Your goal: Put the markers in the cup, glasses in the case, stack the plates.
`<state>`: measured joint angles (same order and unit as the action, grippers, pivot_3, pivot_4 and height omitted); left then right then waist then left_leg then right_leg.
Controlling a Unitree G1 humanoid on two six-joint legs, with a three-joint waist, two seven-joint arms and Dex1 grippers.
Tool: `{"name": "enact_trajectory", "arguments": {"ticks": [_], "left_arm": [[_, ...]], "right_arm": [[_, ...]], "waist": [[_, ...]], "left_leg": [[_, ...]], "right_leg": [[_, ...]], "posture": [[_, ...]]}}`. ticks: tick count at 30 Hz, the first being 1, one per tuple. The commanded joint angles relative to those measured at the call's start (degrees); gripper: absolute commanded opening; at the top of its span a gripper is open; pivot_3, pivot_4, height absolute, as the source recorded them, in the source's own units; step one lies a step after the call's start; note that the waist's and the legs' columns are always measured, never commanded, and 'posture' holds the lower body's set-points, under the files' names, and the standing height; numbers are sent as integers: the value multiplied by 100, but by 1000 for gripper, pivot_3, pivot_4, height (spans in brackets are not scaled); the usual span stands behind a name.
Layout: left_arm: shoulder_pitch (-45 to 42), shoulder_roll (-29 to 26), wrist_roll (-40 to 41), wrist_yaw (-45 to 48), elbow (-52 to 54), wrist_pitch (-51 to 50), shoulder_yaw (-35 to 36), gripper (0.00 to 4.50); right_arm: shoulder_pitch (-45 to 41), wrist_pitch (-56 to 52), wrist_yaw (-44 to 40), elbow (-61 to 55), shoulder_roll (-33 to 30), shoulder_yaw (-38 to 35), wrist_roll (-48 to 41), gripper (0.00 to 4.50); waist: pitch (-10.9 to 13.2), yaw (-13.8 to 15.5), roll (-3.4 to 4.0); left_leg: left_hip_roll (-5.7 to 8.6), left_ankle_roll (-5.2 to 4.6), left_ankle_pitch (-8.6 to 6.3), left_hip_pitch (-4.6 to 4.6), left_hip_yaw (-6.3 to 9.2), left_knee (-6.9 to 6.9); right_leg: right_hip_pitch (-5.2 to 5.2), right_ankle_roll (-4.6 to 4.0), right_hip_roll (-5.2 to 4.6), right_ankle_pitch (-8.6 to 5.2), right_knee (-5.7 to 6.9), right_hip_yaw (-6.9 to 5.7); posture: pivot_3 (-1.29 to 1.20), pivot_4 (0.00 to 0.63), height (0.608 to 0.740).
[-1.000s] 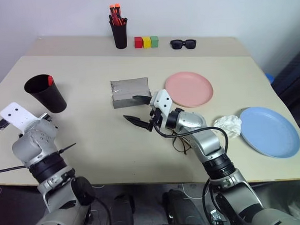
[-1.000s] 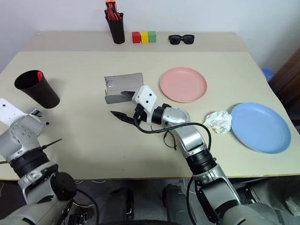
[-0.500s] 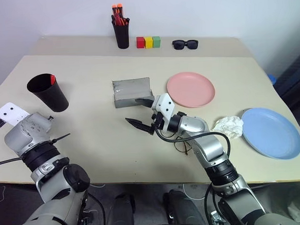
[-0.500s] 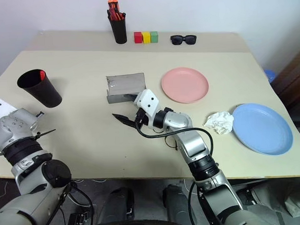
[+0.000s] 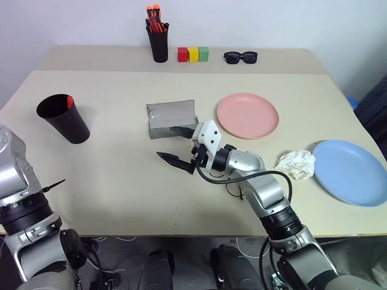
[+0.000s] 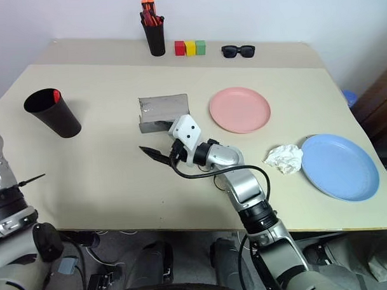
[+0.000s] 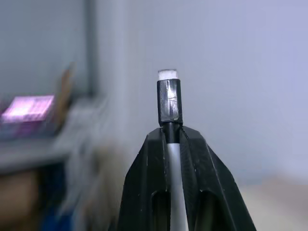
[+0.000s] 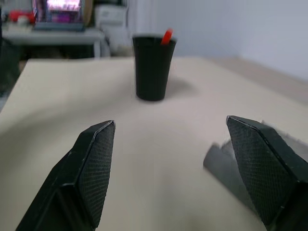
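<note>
- The beige surface (image 5: 118, 179) carries everything – its near edge is cut off behind the robot's arms.
- Two plates: the light blue plate (image 5: 352, 171) near the right edge, the salmon pink plate (image 5: 248, 116) at centre, well apart and unstacked.
- One grey case (image 5: 171, 118) stands open just beside the pink plate, left of it.
- One wide black cup (image 5: 64, 118) sits at the left with a single red-capped marker (image 5: 69, 100) poking above its rim; in the right wrist view it stands well ahead of the open fingers.
- A narrower black pen holder (image 5: 159, 44) at the back has several more markers (image 5: 154, 13); their number is hard to make out.
- The right hand (image 5: 179, 144) hovers over the surface just in front of the case, fingers spread wide and empty.
- The wire-frame glasses (image 5: 233, 188) lie under the right forearm, mostly hidden.
- One crumpled white tissue (image 5: 294, 162) lies beside the blue plate.
- The left hand (image 7: 171, 139) is pinched shut on a slim clear-tipped object (image 7: 169, 98) – what it is cannot be told.
- Three coloured blocks (image 5: 193, 54) and one pair of sunglasses (image 5: 240, 56) line the back.
</note>
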<state>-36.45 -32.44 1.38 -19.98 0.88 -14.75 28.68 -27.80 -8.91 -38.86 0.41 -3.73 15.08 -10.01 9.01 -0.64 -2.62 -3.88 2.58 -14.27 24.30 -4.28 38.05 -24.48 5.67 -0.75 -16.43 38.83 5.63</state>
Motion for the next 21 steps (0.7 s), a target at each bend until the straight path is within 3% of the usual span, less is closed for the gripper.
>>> {"name": "enact_trajectory", "arguments": {"ticks": [1,10,21], "left_arm": [[-259,-29,-100,533,-268,364,-566,71],[-718,144,-298,675,-1589,1254,-1050,71],[-353,291,-586,286,-2456,1983,-1102,71]], "right_arm": [[-184,235,412,40,250,-199,-10,3780],[-85,345,657,138,508,-116,-4,3780],[-88,445,700,205,485,-127,-5,3780]], "waist": [[0,-13,1],[4,-78,7],[4,-40,6]], "left_leg": [[0,0,0,0,0,0],[-5,-3,0,7,0,-5],[-5,-4,-1,9,-3,-4]], "right_leg": [[0,0,0,0,0,0],[-11,2,9,0,-4,2],[-11,2,7,0,-6,2]], "posture": [[0,150,725],[0,150,725],[0,150,725]]}}
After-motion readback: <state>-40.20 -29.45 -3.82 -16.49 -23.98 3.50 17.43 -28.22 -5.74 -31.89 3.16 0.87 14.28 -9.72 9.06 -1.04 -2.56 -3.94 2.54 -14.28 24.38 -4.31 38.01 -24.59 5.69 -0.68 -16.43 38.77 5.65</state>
